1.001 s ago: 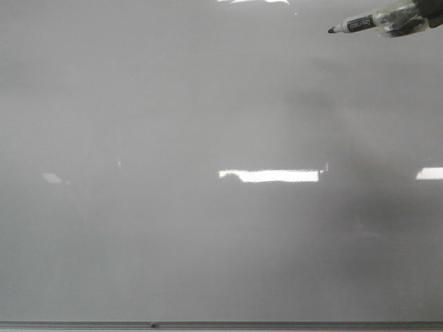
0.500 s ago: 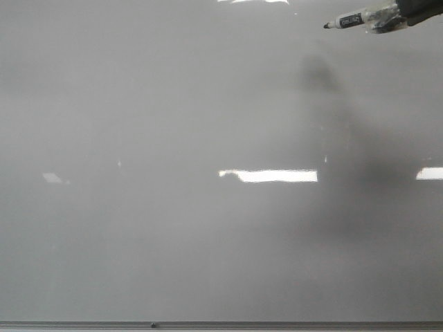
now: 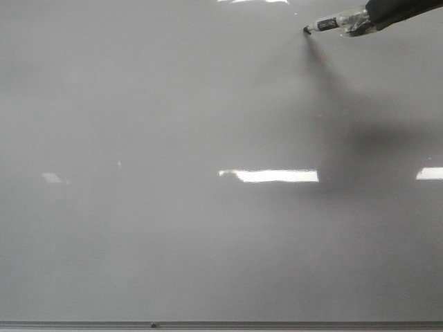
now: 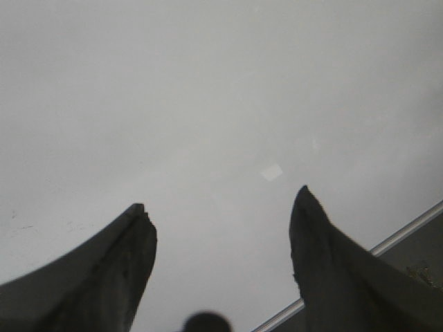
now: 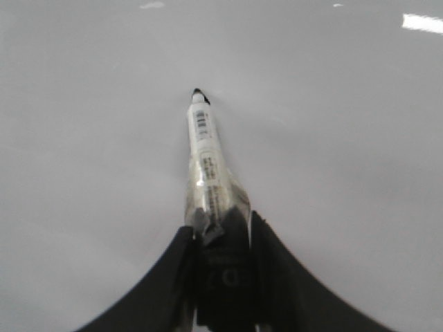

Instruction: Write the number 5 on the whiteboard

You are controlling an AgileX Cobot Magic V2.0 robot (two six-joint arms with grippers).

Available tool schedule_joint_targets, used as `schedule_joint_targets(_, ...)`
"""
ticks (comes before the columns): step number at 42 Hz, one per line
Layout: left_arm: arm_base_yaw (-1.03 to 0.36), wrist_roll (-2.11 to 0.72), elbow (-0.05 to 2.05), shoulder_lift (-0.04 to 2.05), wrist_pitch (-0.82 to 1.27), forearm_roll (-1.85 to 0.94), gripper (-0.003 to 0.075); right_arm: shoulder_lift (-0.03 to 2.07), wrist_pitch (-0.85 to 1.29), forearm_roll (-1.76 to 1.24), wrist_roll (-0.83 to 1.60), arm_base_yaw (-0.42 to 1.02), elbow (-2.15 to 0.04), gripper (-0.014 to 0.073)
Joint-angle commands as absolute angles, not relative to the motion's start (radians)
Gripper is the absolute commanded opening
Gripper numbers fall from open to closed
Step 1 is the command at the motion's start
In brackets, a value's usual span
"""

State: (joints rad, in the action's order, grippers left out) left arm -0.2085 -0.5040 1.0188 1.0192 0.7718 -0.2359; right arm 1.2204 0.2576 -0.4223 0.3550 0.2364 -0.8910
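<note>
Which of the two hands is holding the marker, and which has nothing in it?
The right hand is shut on the marker. The left hand hangs open with nothing between its fingers.

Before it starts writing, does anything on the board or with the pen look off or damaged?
Nothing stands out. The whiteboard looks bare apart from light glare, with no number 5 on it yet. The right claw is shut on the marker, uncapped, its tip at the board's top right. The left claw is open, holding nothing.
</note>
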Motion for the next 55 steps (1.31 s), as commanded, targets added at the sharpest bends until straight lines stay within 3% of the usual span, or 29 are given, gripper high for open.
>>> schedule_joint_targets(1,-0.206,-0.493,1.044,1.001,0.706,-0.258,0.0418,1.236,0.267,-0.434,0.370,0.236,-0.925,-0.0068)
schedule_joint_targets(7,-0.206,-0.493,1.044,1.001,0.706,-0.258,0.0418,1.279,0.378,-0.434,0.403,0.253,-0.925,-0.0068)
schedule_joint_targets(25,-0.206,-0.493,1.044,1.001,0.708,-0.258,0.0418,1.268,0.398,-0.407,0.406,0.217,-0.924,-0.0068)
schedule_joint_targets(40,-0.206,-0.493,1.044,1.001,0.706,-0.258,0.0418,1.289,0.534,-0.387,0.406,0.191,-0.921,-0.0068)
schedule_joint_targets(55,-0.206,-0.493,1.044,1.001,0.704,-0.258,0.0418,1.354,0.441,-0.388,0.406,0.290,-0.942,-0.0068)
